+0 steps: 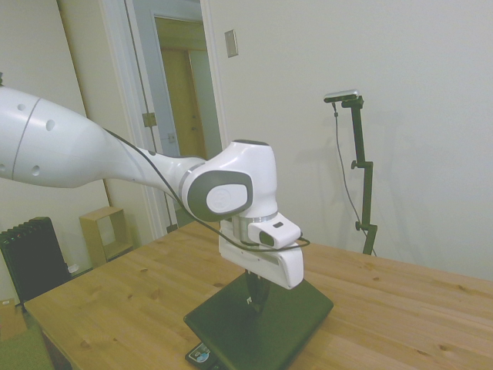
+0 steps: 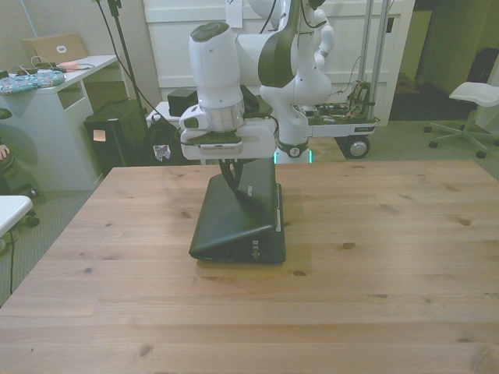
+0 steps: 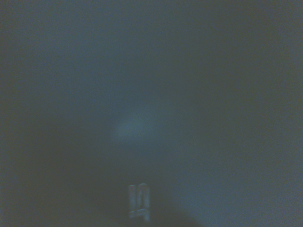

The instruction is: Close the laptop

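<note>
The black laptop point(image 1: 262, 324) lies on the wooden table point(image 1: 400, 308), its dark lid point(image 2: 234, 214) lowered to a shallow slant over the base. A strip of the base point(image 2: 278, 209) shows along the front view's right, and coloured stickers point(image 1: 201, 354) peek out at a corner. My gripper point(image 1: 255, 297) points down with its dark fingers together, their tips resting on the lid near its far end, also seen in the front view point(image 2: 236, 181). The wrist view is filled by the blurred dark lid point(image 3: 151, 94).
Bare wood lies on all sides of the laptop. Off the table stand a black radiator point(image 1: 31, 258) and a small wooden shelf point(image 1: 108, 231), and in the front view a white desk point(image 2: 54, 117) and a wheeled cart point(image 2: 343, 125).
</note>
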`<state>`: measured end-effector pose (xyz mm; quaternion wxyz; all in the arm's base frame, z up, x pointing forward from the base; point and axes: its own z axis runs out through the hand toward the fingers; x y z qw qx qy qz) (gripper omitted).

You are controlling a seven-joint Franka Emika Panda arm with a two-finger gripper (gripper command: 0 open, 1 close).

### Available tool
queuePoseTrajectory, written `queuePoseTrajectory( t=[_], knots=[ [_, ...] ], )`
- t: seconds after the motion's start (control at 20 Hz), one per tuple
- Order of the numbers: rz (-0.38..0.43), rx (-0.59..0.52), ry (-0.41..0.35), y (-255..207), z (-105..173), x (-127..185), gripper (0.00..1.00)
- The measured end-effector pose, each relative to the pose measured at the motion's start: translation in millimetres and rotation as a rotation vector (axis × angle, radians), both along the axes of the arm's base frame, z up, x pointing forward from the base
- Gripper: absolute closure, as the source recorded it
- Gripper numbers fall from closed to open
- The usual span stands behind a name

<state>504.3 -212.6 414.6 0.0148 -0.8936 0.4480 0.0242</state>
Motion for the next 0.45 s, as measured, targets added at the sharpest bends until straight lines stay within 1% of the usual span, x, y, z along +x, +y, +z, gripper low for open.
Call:
queuePoseTrajectory(
  t=[0.15, 0.25, 0.3, 0.4, 0.45],
  knots=[
    [-0.005, 0.015, 0.013, 3, -23, 3, 1.0],
    [-0.001, 0.018, 0.016, 7, -30, 6, 1.0],
    [0.005, 0.016, 0.007, 9, -26, 9, 1.0],
    [0.025, 0.006, -0.034, 18, -1, 16, 1.0],
    [0.037, 0.003, -0.058, 27, 19, 17, 0.0]
  ],
)
